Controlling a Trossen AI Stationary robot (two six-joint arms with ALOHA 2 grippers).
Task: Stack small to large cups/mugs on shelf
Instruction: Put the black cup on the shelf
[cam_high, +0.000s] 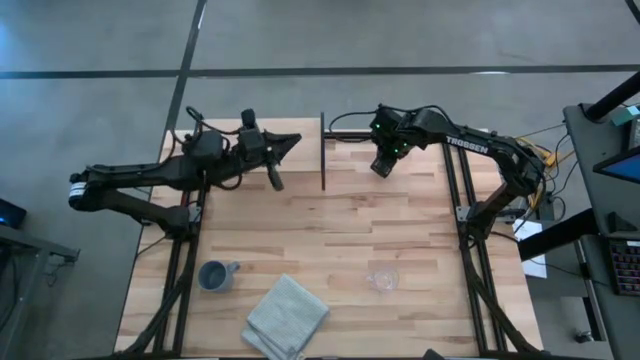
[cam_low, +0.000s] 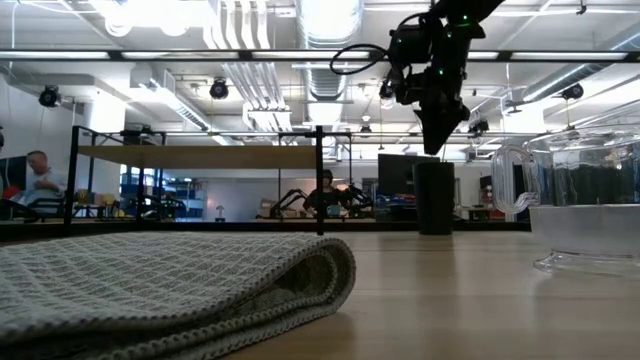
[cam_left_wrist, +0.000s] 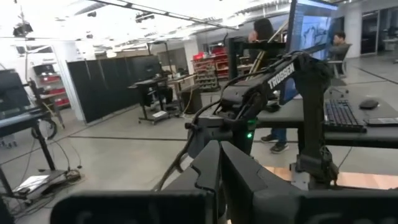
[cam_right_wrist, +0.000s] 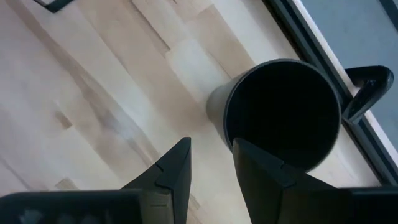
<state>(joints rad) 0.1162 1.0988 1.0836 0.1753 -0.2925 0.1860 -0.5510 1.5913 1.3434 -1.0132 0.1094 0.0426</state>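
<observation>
At the near table edge, the grey cloth (cam_high: 287, 316) is flanked by the blue-grey mug (cam_high: 215, 276) and the glass cup (cam_high: 382, 279), with bare wood between them and the arms. Farther back, the right gripper (cam_right_wrist: 210, 167) is held above the black cup (cam_right_wrist: 280, 118), jaws slightly spread, near the far edge. The left gripper (cam_left_wrist: 220, 163) is kept pressed together above the shelf (cam_low: 200, 157).
</observation>
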